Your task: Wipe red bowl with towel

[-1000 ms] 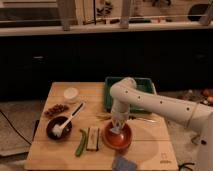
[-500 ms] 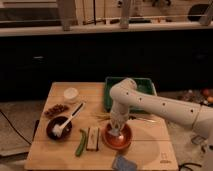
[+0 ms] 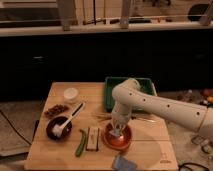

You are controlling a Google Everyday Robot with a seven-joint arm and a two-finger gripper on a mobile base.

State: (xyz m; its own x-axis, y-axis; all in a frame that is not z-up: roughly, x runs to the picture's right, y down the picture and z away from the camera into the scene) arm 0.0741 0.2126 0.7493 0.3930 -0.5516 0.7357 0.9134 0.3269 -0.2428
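The red bowl [image 3: 118, 140] sits on the wooden table [image 3: 55, 157], near its front middle. My gripper [image 3: 118, 131] reaches down from the white arm into the bowl. A small pale towel [image 3: 118, 134] shows at the gripper's tip, pressed inside the bowl. The arm comes in from the right and covers the bowl's back rim.
A dark bowl with a white utensil [image 3: 61, 127] stands at the left. A green vegetable [image 3: 80, 142] and a pale block [image 3: 93, 138] lie beside the red bowl. A green tray [image 3: 111, 90] is behind, a blue-grey pad [image 3: 124, 163] at the front edge, a white cup [image 3: 71, 94] at the back left.
The gripper has stayed in the red bowl, shifting only slightly over its inside. The other objects have not moved.
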